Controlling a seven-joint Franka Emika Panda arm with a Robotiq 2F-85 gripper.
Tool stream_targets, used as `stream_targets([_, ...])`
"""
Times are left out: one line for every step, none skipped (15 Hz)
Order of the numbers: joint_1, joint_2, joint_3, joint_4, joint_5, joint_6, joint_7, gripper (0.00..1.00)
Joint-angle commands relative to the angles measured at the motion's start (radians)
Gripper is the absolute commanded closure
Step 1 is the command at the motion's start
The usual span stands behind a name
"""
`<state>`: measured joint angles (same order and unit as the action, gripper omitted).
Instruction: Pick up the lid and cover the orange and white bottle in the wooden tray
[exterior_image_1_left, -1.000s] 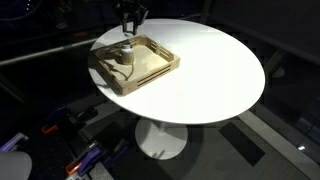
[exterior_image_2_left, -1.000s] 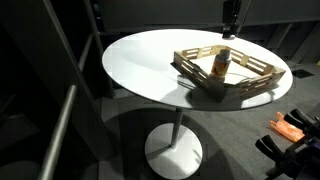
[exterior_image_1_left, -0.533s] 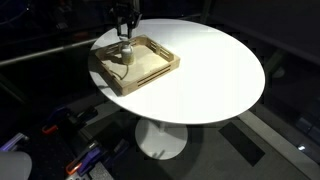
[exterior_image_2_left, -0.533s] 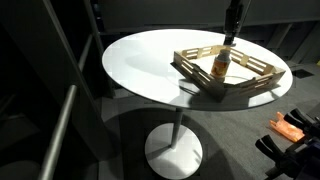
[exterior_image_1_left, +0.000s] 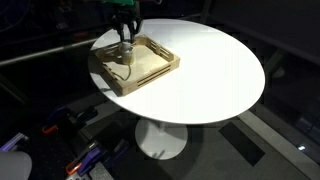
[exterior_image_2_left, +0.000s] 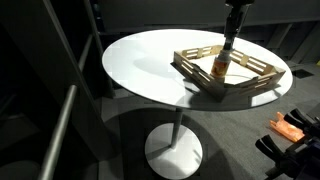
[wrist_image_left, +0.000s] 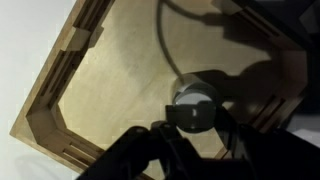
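Note:
The wooden tray (exterior_image_1_left: 150, 80) sits near the round white table's edge and shows in both exterior views (exterior_image_2_left: 200, 82). The orange and white bottle (exterior_image_1_left: 122, 58) stands upright inside it (exterior_image_2_left: 219, 69). My gripper (exterior_image_1_left: 125, 42) hangs straight down just above the bottle (exterior_image_2_left: 226, 52). In the wrist view the fingers (wrist_image_left: 195, 118) close around a whitish round disc, the lid (wrist_image_left: 195, 97), over the tray floor. The tray wall (wrist_image_left: 50, 100) runs along the left. The bottle's body is hidden under the disc there.
The round white table (exterior_image_1_left: 210, 70) stands on a single pedestal (exterior_image_2_left: 178, 125). Orange and dark objects (exterior_image_2_left: 290, 127) lie on the floor at one side. A dark rail (exterior_image_2_left: 60, 120) runs beside the table. The surroundings are dim.
My gripper has come down and shifted slightly sideways, from a little higher above the bottle to just over it. The tray and bottle have not moved.

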<state>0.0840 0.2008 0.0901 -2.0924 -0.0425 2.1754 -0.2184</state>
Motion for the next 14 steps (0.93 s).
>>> stream_targets([-0.003, -0.021, -0.001, -0.027, -0.019, 0.026, 0.01, 0.81])
stream_targets([-0.003, -0.025, 0.0, -0.03, -0.016, 0.027, 0.009, 0.81])
stream_targets([-0.003, -0.028, 0.0, -0.03, -0.015, 0.027, 0.01, 0.81])
stream_targets([-0.003, -0.032, 0.0, -0.033, -0.014, 0.028, 0.01, 0.81])
stream_targets([-0.003, -0.038, 0.001, -0.035, -0.013, 0.032, 0.011, 0.81])
stream_targets([-0.003, -0.039, 0.001, -0.035, -0.013, 0.037, 0.011, 0.81])
stream_targets([-0.004, -0.038, 0.001, -0.034, -0.011, 0.041, 0.009, 0.81])
stream_targets([-0.005, -0.035, 0.001, -0.032, -0.006, 0.043, 0.006, 0.81])
stream_targets([-0.006, -0.032, 0.002, -0.029, -0.001, 0.044, 0.003, 0.81])
stream_targets([-0.006, -0.03, 0.003, -0.029, 0.003, 0.044, 0.001, 0.81])
stream_targets([-0.006, -0.03, 0.003, -0.028, 0.004, 0.046, 0.001, 0.81])
stream_targets([-0.007, -0.029, 0.004, -0.028, 0.009, 0.048, -0.002, 0.81])
stream_targets([-0.008, -0.026, 0.005, -0.026, 0.015, 0.046, -0.006, 0.81])
stream_targets([-0.009, -0.024, 0.005, -0.026, 0.02, 0.047, -0.008, 0.81])
